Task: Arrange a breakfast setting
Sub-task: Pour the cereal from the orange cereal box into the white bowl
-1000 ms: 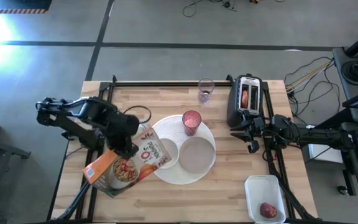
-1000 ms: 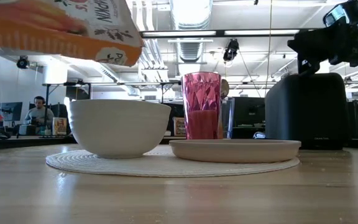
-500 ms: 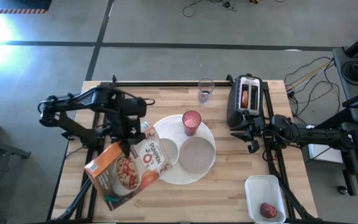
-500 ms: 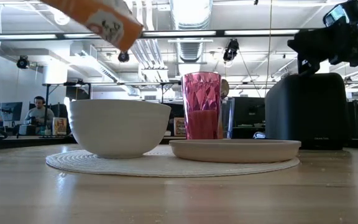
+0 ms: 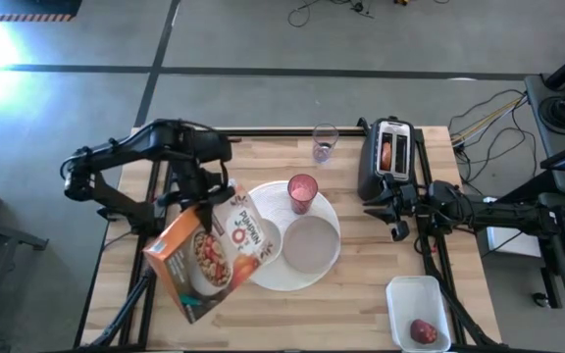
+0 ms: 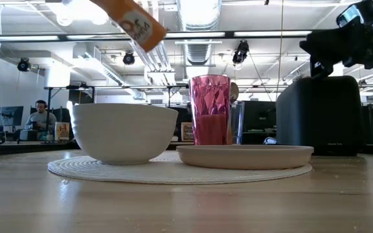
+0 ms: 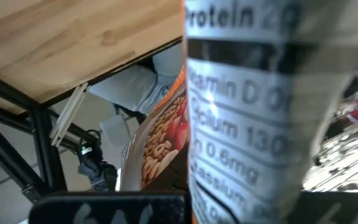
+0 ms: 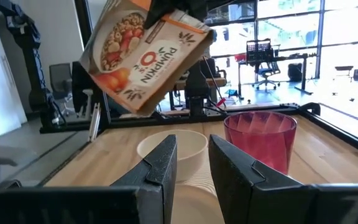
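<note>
While the left gripper (image 5: pixel 202 199) clamps the cereal bag (image 5: pixel 212 257) (light, flexible film) left of centre, grip it gently.

Worktop (image 5: pixel 381 284): pale wood, planked, visible grain, matt, edged by a black metal frame. Cereal bag (image 5: pixel 214 257): printed plastic film, slight sheen, orange faces with a white nutrition panel. Large round white plate (image 5: pixel 263 275): finely ribbed, matt in the low view. Small white bowl (image 6: pixel 123 132): smooth, soft-gloss glaze. Small grey plate (image 5: pixel 310 242): matt, plain. Pink tumbler (image 6: pixel 210 109): translucent, faceted, shiny. Toaster (image 5: pixel 388 157): black, matt in the low view. Right claw (image 8: pixel 191 163): dark matt fingers.
</note>
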You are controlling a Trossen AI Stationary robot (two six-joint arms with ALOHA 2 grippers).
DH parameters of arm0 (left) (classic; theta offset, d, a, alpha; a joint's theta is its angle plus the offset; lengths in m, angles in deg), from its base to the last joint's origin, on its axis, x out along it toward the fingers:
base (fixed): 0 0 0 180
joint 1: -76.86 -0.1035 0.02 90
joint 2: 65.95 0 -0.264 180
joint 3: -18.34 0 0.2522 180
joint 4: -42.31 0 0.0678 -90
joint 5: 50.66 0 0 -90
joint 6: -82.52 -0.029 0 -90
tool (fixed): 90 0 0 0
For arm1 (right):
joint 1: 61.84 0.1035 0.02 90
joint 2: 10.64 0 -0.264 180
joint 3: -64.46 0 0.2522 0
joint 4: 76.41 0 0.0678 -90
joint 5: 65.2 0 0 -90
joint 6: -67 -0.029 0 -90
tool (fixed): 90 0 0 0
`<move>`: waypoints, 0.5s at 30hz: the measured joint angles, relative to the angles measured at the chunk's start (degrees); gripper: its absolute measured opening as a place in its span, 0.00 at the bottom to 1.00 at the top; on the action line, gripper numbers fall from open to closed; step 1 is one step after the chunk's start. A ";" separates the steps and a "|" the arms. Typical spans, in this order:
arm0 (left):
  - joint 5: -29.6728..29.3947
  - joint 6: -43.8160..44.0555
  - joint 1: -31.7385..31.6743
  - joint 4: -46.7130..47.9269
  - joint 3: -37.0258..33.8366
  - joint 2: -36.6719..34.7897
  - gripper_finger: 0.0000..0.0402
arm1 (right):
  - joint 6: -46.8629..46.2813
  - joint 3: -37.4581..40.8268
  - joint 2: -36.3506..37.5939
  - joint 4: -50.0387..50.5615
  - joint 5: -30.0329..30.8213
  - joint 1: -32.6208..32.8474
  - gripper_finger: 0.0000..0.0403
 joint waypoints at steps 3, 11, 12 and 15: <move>0.00 -0.09 -1.76 -0.01 -0.74 0.02 0.00 | 1.28 0.00 0.00 0.31 -0.07 0.02 0.21; 1.65 0.22 -2.89 -0.06 -4.25 -0.30 0.00 | -0.14 0.01 0.00 -0.02 0.01 0.00 0.21; 1.73 0.29 -2.89 -0.03 -5.15 -0.56 0.00 | 0.53 0.00 0.00 0.16 -0.03 0.02 0.21; 1.90 0.31 -2.94 -0.04 -7.80 -1.40 0.00 | 1.51 0.02 -0.02 0.40 -0.10 0.02 0.21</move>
